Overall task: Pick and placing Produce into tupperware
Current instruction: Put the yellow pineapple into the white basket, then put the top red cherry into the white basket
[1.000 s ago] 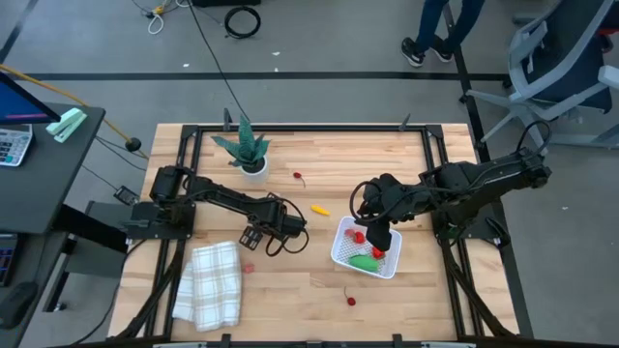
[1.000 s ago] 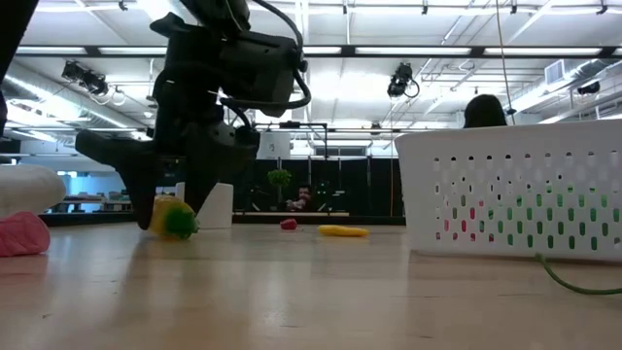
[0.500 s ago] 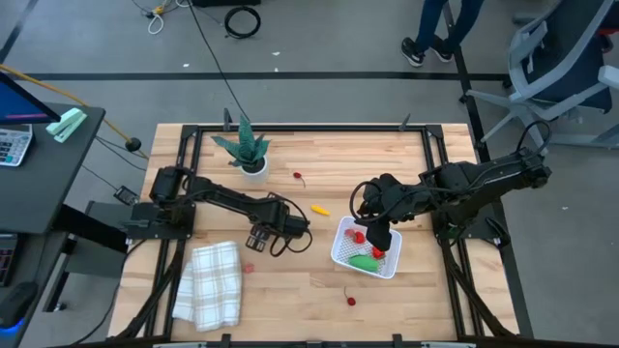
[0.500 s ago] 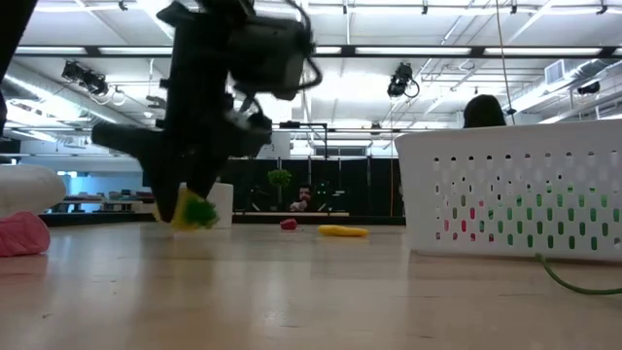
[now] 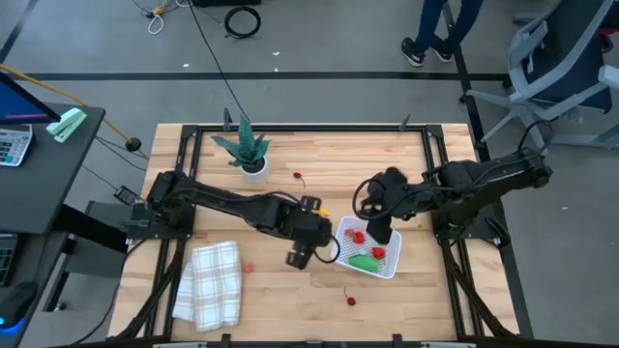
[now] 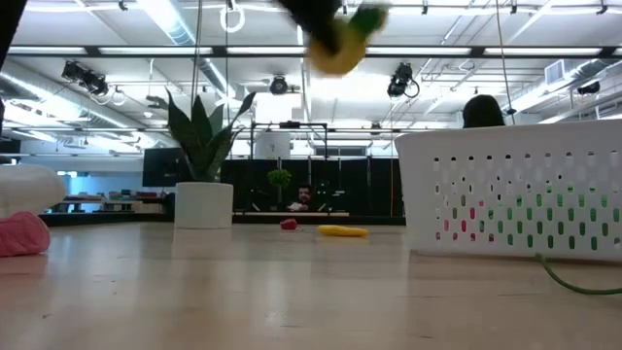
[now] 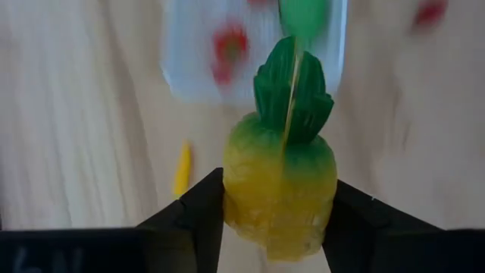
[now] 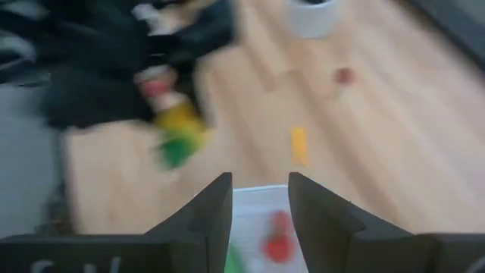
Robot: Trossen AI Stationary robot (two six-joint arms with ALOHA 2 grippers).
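My left gripper [image 5: 298, 257] is shut on a yellow toy fruit with a green leafy crown [image 7: 280, 189]. It hangs high above the table just left of the white tupperware [image 5: 368, 247]. In the low view the fruit [image 6: 340, 41] is at the top edge. The tupperware holds a green piece [image 5: 365, 261] and red pieces [image 5: 359, 236]. My right gripper [image 8: 260, 208] is open and empty above the tupperware's far part. A small yellow piece [image 5: 319, 210] lies on the table beyond the tupperware's left corner. My left gripper pinches the fruit's yellow body [image 7: 235, 212] by its two sides between its two fingers [image 7: 198, 216]. The fingers point down toward the table. The green crown [image 7: 292, 91] sticks out beyond the fingertips. The fruit is lifted clear of the table.
A potted plant [image 5: 248, 147] stands at the far left. A white checked cloth [image 5: 208, 282] lies near the front left. Loose red pieces lie on the table: one far [image 5: 300, 177], one by the cloth [image 5: 248, 269], one near the front [image 5: 350, 300].
My left gripper has lifted the yellow fruit off the table and carried it up and toward the table's right, up to the tupperware's left side. In the low view the fruit has risen from the tabletop to the top of the picture.
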